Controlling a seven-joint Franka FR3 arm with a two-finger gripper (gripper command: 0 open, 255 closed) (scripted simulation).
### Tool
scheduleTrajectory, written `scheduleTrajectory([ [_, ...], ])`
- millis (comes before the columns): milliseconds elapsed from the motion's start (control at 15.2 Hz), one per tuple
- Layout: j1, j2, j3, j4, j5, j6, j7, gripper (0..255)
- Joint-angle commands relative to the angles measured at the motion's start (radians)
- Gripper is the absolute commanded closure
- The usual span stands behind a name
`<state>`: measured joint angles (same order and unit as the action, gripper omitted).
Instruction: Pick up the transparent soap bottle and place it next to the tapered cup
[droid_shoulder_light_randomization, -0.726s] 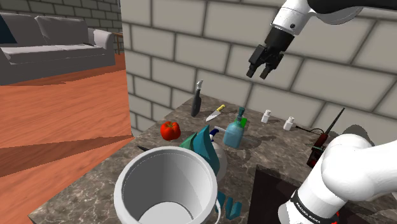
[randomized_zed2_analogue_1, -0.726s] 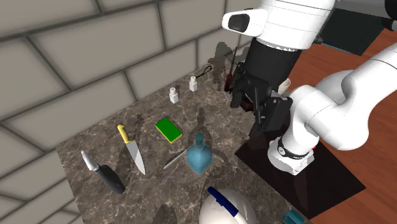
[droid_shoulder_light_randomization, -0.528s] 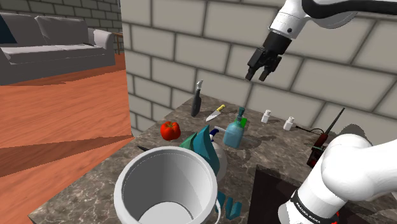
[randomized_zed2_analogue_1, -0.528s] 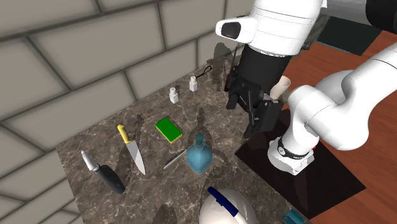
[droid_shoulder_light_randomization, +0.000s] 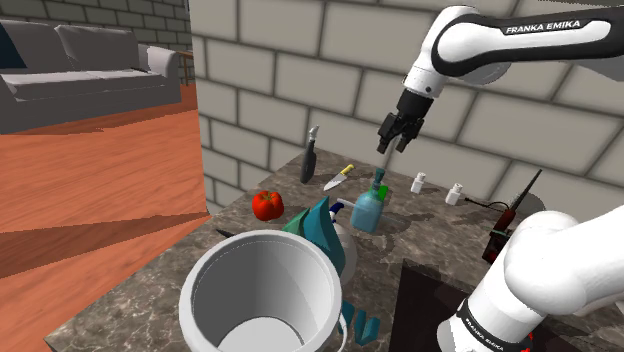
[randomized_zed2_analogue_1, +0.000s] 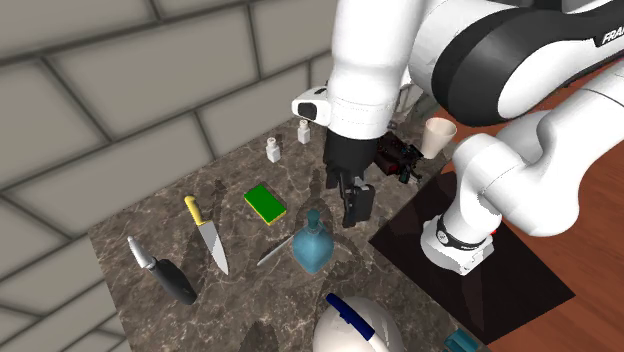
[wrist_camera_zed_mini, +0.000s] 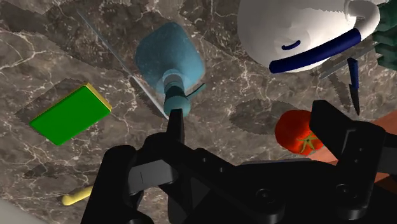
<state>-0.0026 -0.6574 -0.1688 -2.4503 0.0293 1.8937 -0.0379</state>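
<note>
My black two-finger gripper (droid_shoulder_light_randomization: 392, 142) hangs spread and empty above the see-through blue pump soap bottle (droid_shoulder_light_randomization: 369, 208), upright on the dark marbled counter (droid_shoulder_light_randomization: 425, 235), so grasping, lifting and carrying it to the cream tapered cup (randomized_zed2_analogue_1: 437, 135) all remain.

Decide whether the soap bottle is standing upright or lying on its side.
Upright: the bottle rests on its base on the counter, neck pointing up; the wrist view looks down onto its top.

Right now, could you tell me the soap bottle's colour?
The soap bottle is translucent blue; wrist view best.
</note>
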Motion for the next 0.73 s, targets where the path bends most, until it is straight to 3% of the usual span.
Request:
scheduleTrajectory([
  [0, -0.002, 0.051, -0.022, -0.010, -0.007, 0.040, -0.028, 0],
  [330, -0.010, 0.182, -0.079, -0.032, -0.021, 0.139, -0.103, 0],
  [660, -0.006, 0.208, -0.082, -0.081, -0.015, 0.213, -0.108, 0],
])
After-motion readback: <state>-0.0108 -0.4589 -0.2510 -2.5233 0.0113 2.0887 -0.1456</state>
